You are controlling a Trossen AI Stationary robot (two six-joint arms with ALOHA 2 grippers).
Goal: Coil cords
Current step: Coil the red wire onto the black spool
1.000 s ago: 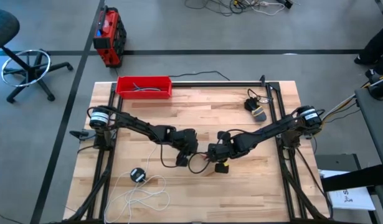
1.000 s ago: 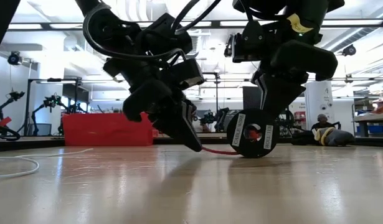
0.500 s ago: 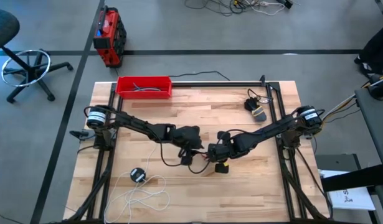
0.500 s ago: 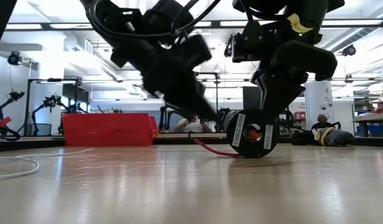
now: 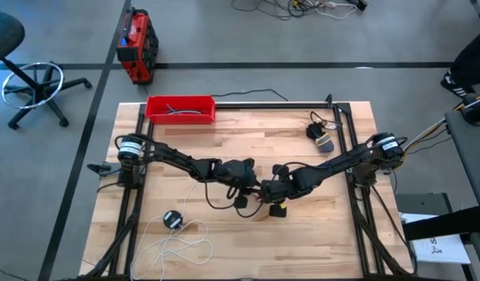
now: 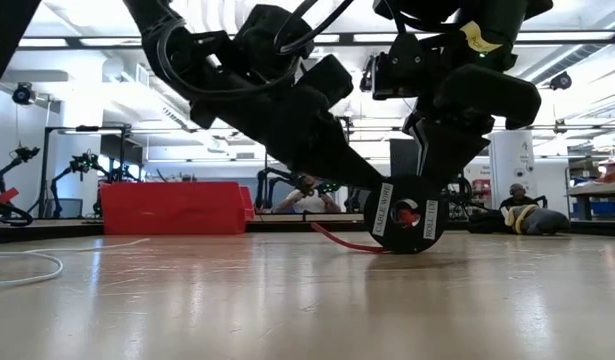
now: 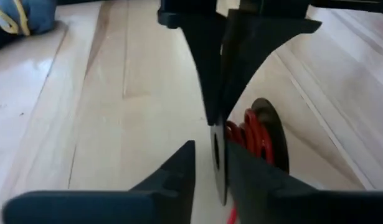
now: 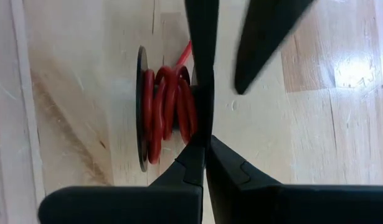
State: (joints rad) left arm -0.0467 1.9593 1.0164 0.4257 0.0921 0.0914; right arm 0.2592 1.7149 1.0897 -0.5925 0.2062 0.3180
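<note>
The red cord [image 8: 166, 112] is wound on a small black reel [image 6: 407, 215] that stands on edge on the table's middle. Its free tail [image 6: 337, 240] curls off toward the left. My right gripper [image 6: 427, 172] is shut on the reel from above. My left gripper [image 7: 211, 171] is open and level beside the reel, one finger on each side of the reel's far flange. The white cord [image 5: 181, 242] lies loose at the near left edge, its black disc [image 5: 172, 219] flat on the table. My right gripper pinches one flange of the reel [image 8: 202, 121] at its rim between its two fingers, which point down from above. The reel stands upright with its lower rim on the table. My left gripper straddles that same flange; whether its fingers touch it I cannot tell.
A red tray [image 5: 180, 108] with dark cables stands at the far left edge. A small dark and grey item [image 5: 321, 139] lies at the far right. Black frame rails [image 5: 345, 133] run along the table's sides.
My left gripper has risen off the table and moved right toward the reel, its fingers now level beside it. The red cord's tail, earlier straight along the table under the left fingertip, now curls up free. The reel has stayed put.
</note>
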